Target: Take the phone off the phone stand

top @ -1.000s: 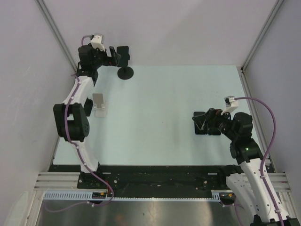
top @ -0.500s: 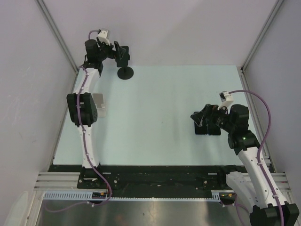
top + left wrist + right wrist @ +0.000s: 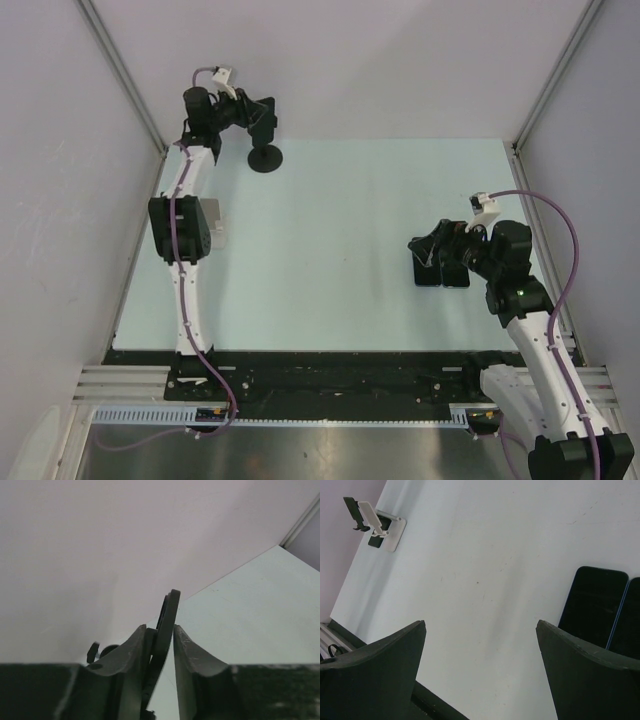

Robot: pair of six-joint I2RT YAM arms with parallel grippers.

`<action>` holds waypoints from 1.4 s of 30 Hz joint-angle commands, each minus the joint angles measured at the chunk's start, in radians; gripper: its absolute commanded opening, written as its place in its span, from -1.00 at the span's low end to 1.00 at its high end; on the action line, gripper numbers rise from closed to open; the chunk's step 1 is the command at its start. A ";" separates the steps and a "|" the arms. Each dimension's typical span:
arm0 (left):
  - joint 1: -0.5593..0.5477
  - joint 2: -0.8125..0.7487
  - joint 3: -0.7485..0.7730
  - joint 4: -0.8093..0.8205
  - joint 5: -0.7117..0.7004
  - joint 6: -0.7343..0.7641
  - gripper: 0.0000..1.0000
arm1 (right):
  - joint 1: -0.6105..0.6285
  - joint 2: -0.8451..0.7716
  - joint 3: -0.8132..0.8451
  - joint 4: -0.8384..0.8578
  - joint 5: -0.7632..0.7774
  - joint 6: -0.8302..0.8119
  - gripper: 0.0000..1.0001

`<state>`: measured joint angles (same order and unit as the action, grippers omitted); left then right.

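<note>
At the back left a dark phone [image 3: 264, 112] sits upright on a black phone stand with a round base [image 3: 265, 158]. My left gripper [image 3: 252, 111] reaches it from the left and is shut on it. In the left wrist view the phone's thin edge [image 3: 170, 605] stands between the two fingers of the left gripper [image 3: 160, 627], pressed against the left one, with the right one at its other face. My right gripper [image 3: 428, 252] hangs open over the table's right side, and the right wrist view shows nothing between the fingers of the right gripper [image 3: 481, 624].
Two dark phones [image 3: 441, 271] lie flat side by side under the right arm, the nearer of the phones [image 3: 593, 605] showing in the right wrist view. A white stand [image 3: 212, 224] sits by the left arm, the same white stand [image 3: 382, 526]. The back wall is close behind the black stand.
The left gripper's jaws have come together on the phone, from wide open a second ago. The left arm stretched toward the back. The right arm shifted only slightly.
</note>
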<state>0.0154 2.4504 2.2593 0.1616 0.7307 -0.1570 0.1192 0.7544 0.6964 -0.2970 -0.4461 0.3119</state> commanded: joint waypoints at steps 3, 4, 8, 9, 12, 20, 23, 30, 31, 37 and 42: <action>-0.006 -0.171 -0.065 0.061 0.084 -0.016 -0.72 | -0.016 -0.020 0.055 -0.005 -0.019 -0.034 0.95; -0.006 -0.195 -0.085 0.061 0.081 -0.013 -0.79 | -0.019 -0.021 0.057 -0.008 -0.019 -0.036 0.95; -0.066 -0.330 -0.219 0.062 0.044 0.013 -0.99 | -0.024 -0.044 0.060 -0.014 -0.028 -0.042 0.95; -0.077 -0.384 -0.283 0.062 0.032 0.019 -1.00 | -0.024 -0.050 0.060 -0.016 -0.031 -0.042 0.95; -0.126 -0.476 -0.422 0.064 -0.031 0.033 -1.00 | -0.024 -0.066 0.060 -0.022 -0.029 -0.043 0.95; -0.357 -0.804 -0.782 0.088 -0.258 0.050 -0.99 | -0.029 -0.099 0.060 -0.047 0.178 -0.036 0.99; -0.465 -0.899 -0.911 0.108 -0.347 0.063 -1.00 | -0.023 -0.092 0.060 -0.033 0.173 -0.068 1.00; -0.719 -1.048 -1.165 0.162 -0.625 0.056 -0.99 | 0.016 -0.072 0.060 -0.014 0.174 -0.059 1.00; -0.738 -1.060 -1.182 0.176 -0.645 0.047 -0.99 | 0.023 -0.070 0.060 -0.013 0.179 -0.059 0.99; -0.833 -1.125 -1.273 0.199 -0.792 -0.004 -0.97 | 0.098 -0.050 0.060 0.038 0.173 -0.010 1.00; -0.835 -1.154 -1.313 0.200 -0.742 -0.050 -0.68 | 0.252 -0.027 0.060 0.101 0.266 0.018 0.99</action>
<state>-0.8139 1.3735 0.9558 0.2371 0.0154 -0.1425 0.2806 0.7170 0.7132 -0.2913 -0.2604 0.3038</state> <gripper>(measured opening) 0.141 0.994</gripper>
